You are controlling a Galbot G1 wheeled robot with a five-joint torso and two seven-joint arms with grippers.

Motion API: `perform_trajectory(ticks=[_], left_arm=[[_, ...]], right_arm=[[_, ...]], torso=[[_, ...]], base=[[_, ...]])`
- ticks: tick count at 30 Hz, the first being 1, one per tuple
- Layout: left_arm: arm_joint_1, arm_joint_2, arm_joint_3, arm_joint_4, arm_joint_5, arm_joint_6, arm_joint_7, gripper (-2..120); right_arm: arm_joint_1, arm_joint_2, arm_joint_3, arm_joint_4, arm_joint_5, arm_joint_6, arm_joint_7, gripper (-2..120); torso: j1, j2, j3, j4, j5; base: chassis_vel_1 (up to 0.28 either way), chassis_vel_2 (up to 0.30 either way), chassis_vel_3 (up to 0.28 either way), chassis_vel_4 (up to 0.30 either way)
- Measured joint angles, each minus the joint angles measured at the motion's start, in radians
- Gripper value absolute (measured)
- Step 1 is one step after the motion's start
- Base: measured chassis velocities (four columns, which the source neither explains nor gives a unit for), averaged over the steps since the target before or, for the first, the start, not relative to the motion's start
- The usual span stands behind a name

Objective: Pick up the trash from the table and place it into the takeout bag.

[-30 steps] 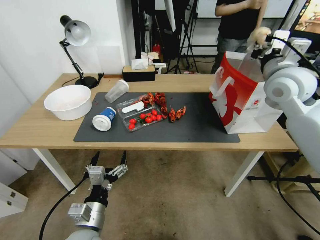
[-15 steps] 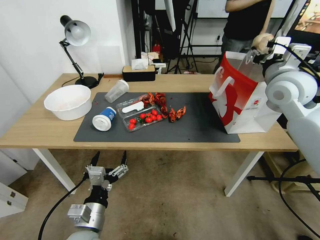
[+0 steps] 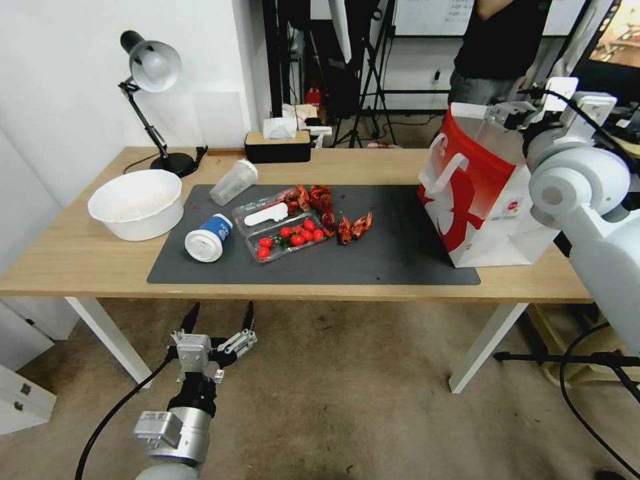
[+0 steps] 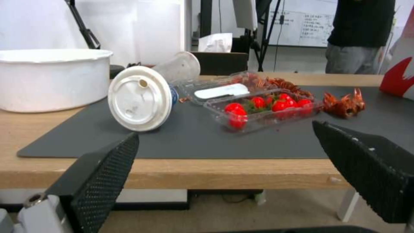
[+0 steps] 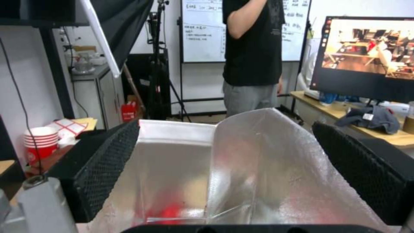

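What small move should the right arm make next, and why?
Probably lift the right tool clear of the takeout bag and swing toward the crayfish shells: it hangs open and empty over the bag's mouth, while trash remains on the table.

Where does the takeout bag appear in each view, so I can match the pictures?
Head view: the takeout bag stands at the right end of the table, with the right tool over its mouth.
Left wrist view: a red-and-white sliver of it shows beyond the crayfish shells.
Right wrist view: its silver-lined inside lies under the open right tool.
Shared landmark: the whiteboard behind the table.
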Motion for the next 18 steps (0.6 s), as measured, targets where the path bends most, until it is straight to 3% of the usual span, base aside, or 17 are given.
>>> perform_trajectory(ticks=[11,18], left_arm=[[-0.003,0.0,-0.004,-0.001,-0.001,0.0,0.002,100],[-0.006,0.0,-0.005,0.002,-0.005,0.0,0.004,100]], right_arm=[[-0.049,0.0,0.015,0.063,0.002,0.037,-0.041,100],[-0.186,-0.009,0.068,0.203,-0.002,0.163,-0.183,100]], torso=[[0.0,0.0,0.0,0.0,0.0],[0.0,0.0,0.0,0.0002,-0.0001]], base=[[0.0,0.0,0.0,0.0],[0.0,0.0,0.0,0.0]])
